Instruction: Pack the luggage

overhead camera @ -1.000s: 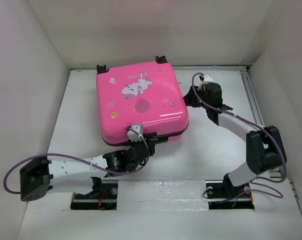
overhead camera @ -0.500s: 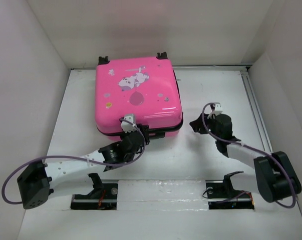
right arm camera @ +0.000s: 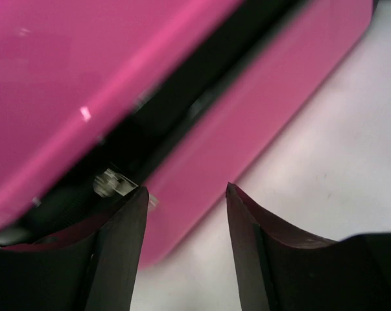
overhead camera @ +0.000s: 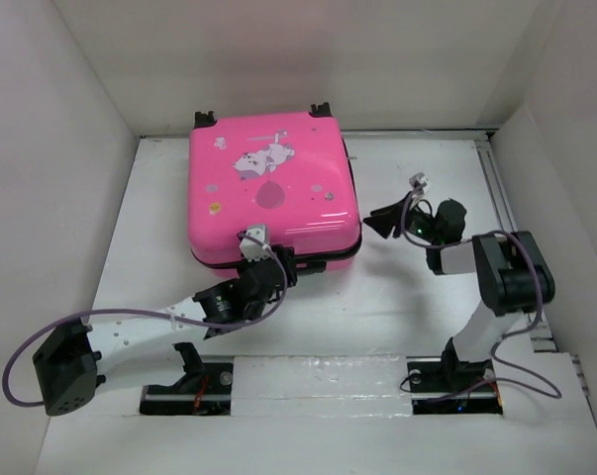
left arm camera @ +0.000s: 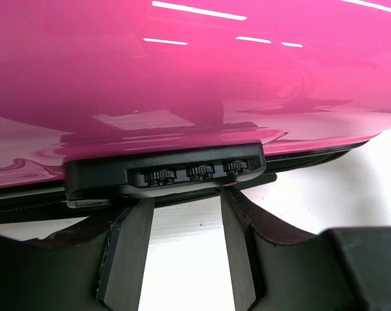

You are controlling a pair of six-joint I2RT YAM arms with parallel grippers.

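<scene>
The hot-pink luggage (overhead camera: 270, 188) lies flat and closed at the back middle of the table, stickers on its lid. My left gripper (overhead camera: 278, 263) is open at its near edge, fingertips just under the black lock block (left arm camera: 166, 173) with three dials, holding nothing. My right gripper (overhead camera: 379, 220) is open and empty, level with the table, pointing left at the luggage's near right corner, a short gap away. In the right wrist view the pink shell (right arm camera: 247, 110) and its dark seam with a metal zipper pull (right arm camera: 111, 183) fill the left and upper part of the frame beyond the fingertips.
White walls enclose the table on the left, back and right. A metal rail (overhead camera: 504, 198) runs along the right side. The arm bases (overhead camera: 318, 381) sit at the near edge. Purple cables loop off both arms.
The right arm has folded down and swung its gripper from beside the luggage's right side, out to the near right, then back toward the corner. The luggage shifted back and lies flat. The left gripper followed its near edge.
</scene>
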